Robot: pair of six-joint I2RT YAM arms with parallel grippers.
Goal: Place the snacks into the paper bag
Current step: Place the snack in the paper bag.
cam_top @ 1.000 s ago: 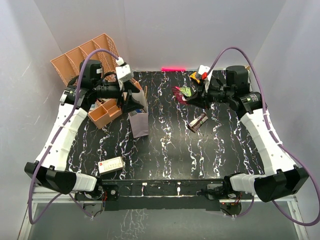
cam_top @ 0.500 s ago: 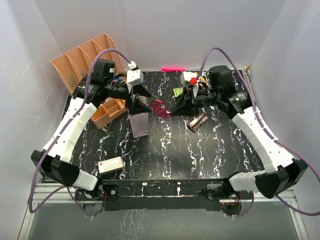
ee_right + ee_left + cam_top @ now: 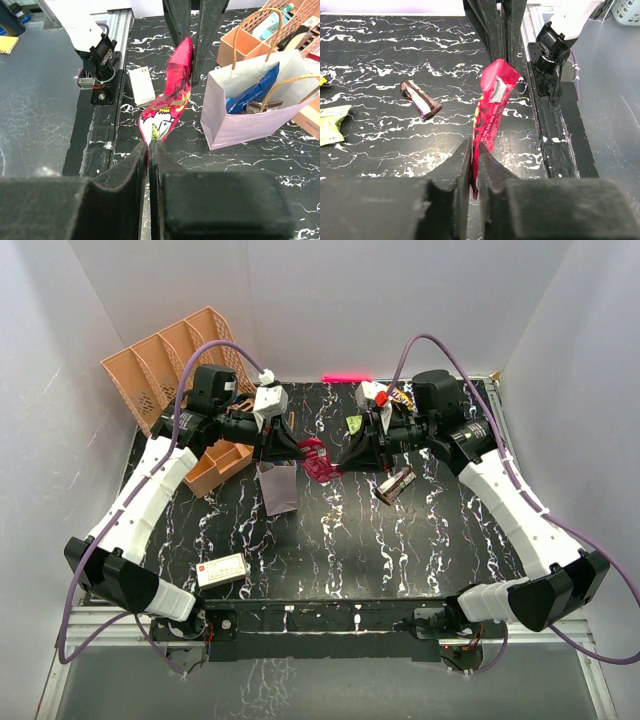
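A red snack packet [image 3: 320, 462] hangs in the air above the table's middle, held at both ends. My left gripper [image 3: 474, 159] is shut on one end of the red packet [image 3: 492, 102]. At the opposite end my right gripper [image 3: 148, 146] is shut on the same red packet [image 3: 170, 102]. Just left of the packet stands the mauve paper bag [image 3: 279, 487], open at the top. The right wrist view shows the paper bag [image 3: 235, 127] with a blue packet [image 3: 252, 92] inside. On the table lie a dark brown wrapper [image 3: 397, 483] and a green packet [image 3: 354, 424].
A small white box [image 3: 222, 569] lies near the front left. A peach slotted organiser [image 3: 160, 360] leans at the back left, and a smaller orange organiser [image 3: 215, 465] sits beside the bag. More small wrappers [image 3: 398, 396] lie at the back behind the right arm.
My right arm carried the red packet left from the back right to the middle. My left gripper came to meet it and closed on its free end.
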